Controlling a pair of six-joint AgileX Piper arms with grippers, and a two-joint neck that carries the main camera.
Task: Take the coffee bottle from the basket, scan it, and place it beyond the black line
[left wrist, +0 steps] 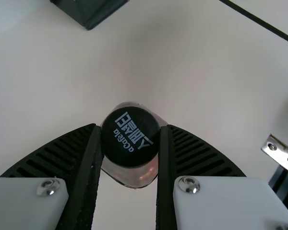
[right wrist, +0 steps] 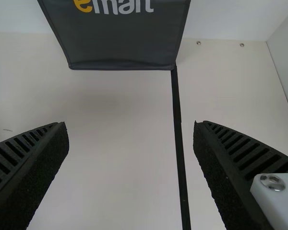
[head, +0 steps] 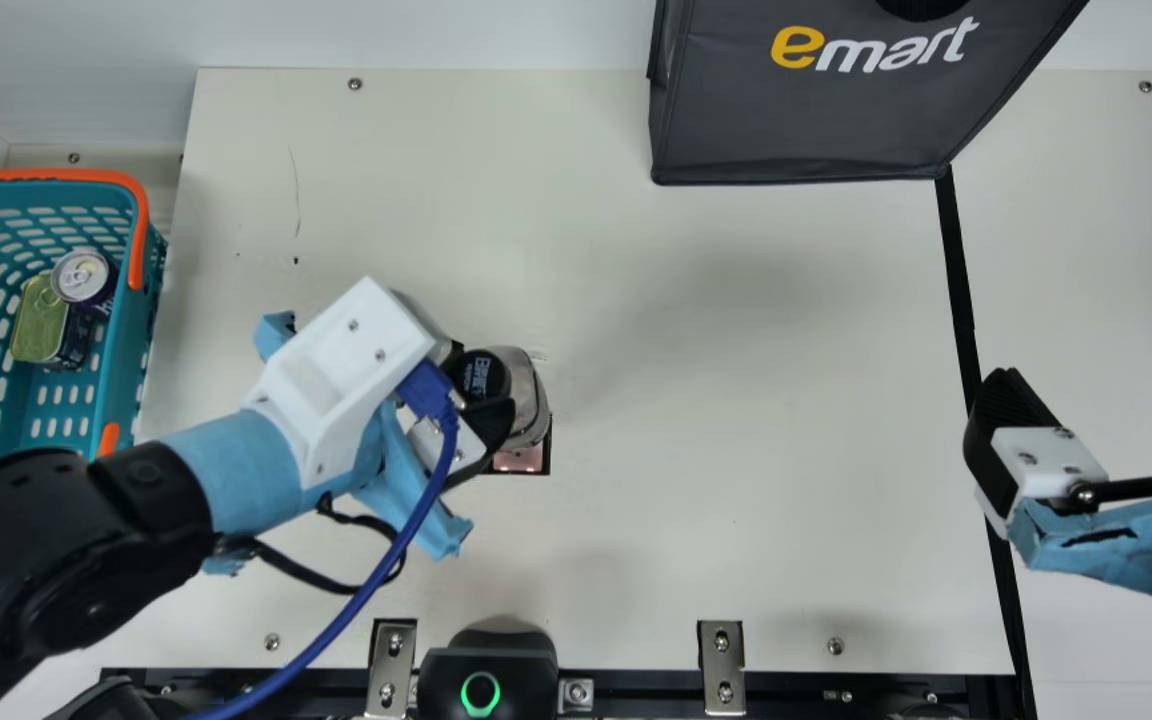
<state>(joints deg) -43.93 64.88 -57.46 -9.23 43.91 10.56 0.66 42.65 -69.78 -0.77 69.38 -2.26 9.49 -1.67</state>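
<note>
Currently, the left black-fingered gripper [head: 481, 385] pinches a clear, round, black-capped coffee bottle [head: 529, 397] between partly closed fingers; the right black-fingered gripper [head: 1101, 385] stands wide open, empty

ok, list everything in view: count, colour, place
coffee bottle: one, black cap, in left tool
panel: one, pink, beside bottle
basket: one, teal, table left
can: one, dark, in basket
tin: one, green, in basket
bag: one, grey, far edge
black line: one, table right
device: one, black, near edge
brackets: two, silver, near edge
table: one, cream, underneath
cable: one, blue, left arm
arms: two, black/blue, both sides
tools: two, black, on arms
</note>
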